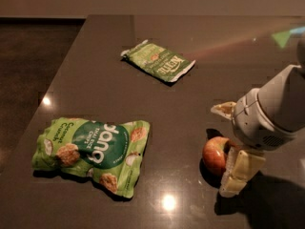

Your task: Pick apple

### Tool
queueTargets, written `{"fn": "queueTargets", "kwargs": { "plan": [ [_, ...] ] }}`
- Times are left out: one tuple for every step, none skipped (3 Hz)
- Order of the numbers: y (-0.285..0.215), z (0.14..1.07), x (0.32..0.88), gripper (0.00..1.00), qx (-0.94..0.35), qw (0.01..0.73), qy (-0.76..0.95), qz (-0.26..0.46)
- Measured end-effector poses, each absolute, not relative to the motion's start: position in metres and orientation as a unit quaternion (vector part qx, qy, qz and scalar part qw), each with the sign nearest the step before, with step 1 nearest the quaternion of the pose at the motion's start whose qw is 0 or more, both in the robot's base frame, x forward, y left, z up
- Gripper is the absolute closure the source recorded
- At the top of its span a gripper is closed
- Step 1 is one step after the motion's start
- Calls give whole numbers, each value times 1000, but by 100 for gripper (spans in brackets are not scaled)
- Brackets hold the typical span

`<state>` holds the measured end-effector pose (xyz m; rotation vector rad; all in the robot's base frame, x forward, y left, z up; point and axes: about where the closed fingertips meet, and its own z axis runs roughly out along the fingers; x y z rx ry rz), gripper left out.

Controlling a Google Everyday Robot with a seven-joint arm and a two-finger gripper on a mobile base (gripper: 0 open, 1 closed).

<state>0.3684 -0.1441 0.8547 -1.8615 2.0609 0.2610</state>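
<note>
pincer (pixel 227 148) straddles apple (pixel 214 155); nearest snack bag (pixel 93 151) well apart.

The gripper (pixel 225 147), low over the table (pixel 143 104) right by the apple (pixel 214 154), has two cream fingers (pixel 238 173). They are blocky, ridged into segments, and stand well apart. Behind the claw sits a rounded white wrist housing (pixel 259 123) with a small grille patch on its underside. Behind that, the arm (pixel 286 94) is a smooth, pale cylinder.
</note>
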Motion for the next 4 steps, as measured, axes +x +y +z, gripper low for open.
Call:
{"fn": "queueTargets", "kwargs": {
  "plan": [
    [-147, 851, 371, 18, -656, 173, 729, 95],
    [-150, 850, 371, 42, -655, 173, 729, 96],
    [-152, 862, 376, 73, -647, 177, 735, 100],
    [-151, 885, 384, 96, -639, 181, 741, 102]
  ]
}}
